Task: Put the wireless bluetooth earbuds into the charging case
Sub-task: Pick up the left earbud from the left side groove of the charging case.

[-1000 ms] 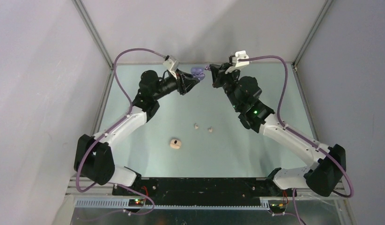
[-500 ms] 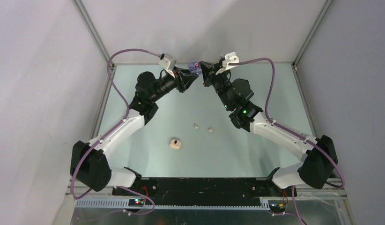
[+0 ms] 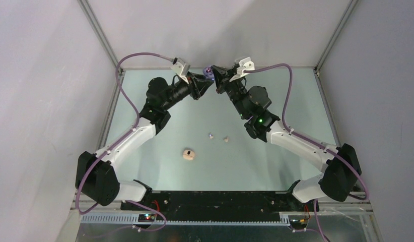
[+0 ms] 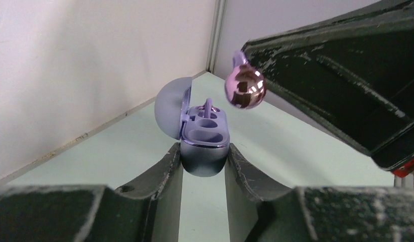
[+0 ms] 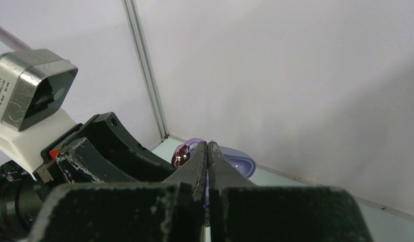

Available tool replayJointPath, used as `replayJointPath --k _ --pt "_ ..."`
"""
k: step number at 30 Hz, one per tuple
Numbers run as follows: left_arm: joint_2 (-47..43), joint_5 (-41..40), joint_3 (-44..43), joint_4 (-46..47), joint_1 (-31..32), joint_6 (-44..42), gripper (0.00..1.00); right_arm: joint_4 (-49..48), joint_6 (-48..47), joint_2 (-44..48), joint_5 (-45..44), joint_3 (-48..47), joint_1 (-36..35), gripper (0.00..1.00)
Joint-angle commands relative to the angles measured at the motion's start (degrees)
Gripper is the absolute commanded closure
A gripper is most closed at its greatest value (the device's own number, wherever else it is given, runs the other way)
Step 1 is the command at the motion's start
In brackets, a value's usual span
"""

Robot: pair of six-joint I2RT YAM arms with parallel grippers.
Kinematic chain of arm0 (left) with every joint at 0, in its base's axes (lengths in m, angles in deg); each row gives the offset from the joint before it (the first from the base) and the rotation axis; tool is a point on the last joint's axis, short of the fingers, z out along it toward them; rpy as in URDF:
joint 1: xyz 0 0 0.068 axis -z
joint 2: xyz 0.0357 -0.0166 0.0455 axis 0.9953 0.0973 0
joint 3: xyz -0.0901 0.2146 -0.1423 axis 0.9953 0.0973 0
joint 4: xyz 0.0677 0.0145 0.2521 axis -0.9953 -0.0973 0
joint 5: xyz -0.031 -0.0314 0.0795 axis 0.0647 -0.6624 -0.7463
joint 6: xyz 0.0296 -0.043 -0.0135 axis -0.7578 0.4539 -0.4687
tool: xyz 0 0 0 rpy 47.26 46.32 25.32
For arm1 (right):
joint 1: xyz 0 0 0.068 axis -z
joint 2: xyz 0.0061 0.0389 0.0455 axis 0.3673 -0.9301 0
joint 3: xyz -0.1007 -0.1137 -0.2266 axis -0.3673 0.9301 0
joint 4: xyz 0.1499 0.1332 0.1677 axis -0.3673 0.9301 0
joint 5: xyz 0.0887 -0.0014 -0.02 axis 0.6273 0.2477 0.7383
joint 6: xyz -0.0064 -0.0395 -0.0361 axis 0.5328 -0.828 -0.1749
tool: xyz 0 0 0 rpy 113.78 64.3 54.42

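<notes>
Left fingers (image 4: 167, 169) clamp the open case (image 4: 202, 156) mid-frame, steadying it; right fingers (image 5: 199, 166) pinch a bud (image 4: 245, 86) at its upper right, ready for seating.

Pale green bench inside a white-walled cell

The bench (image 3: 230, 166) is flat and matt, closed in by a left wall (image 3: 44, 101), a back wall (image 3: 215, 30) and a right wall (image 3: 386, 75). Two slanted metal posts (image 3: 100, 36) (image 3: 336, 34) stand at the far corners. A black plate (image 3: 215, 201) lies along the near edge, with a perforated metal strip (image 3: 109, 219) just below it.
</notes>
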Motion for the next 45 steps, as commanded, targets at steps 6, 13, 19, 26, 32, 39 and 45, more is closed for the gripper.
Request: replayJointPath --k 6,13,19,26,32,39,45 --pt "-1.7 -0.7 -3.3 3.0 0.9 0.5 1.0 -4.8 -2.9 -0.9 0.2 0.0 -0.7 1.0" --pt "-2.2 -0.5 -3.5 2.8 0.9 0.3 1.0 -4.7 -3.3 -1.3 0.5 0.0 -0.7 1.0" --pt "-2.3 -0.1 -3.5 2.8 1.0 0.1 1.0 -3.9 -3.1 -1.6 0.5 -0.2 -0.6 1.0" --pt "-2.4 0.0 -3.8 2.5 1.0 0.1 1.0 -2.9 -2.8 -1.8 -0.2 -0.2 -0.4 1.0" --pt "-2.3 0.1 -3.9 2.5 1.0 0.2 1.0 -3.2 -3.0 -1.9 -1.4 -0.3 -0.2 1.0" --pt "-2.5 0.4 -3.7 2.4 1.0 0.2 1.0 -2.7 -4.2 -2.1 -1.5 -0.3 -0.2 1.0" --pt "-2.5 0.7 -3.6 2.3 1.0 0.2 1.0 -2.3 -5.3 -2.5 -1.0 -0.2 -0.2 1.0"
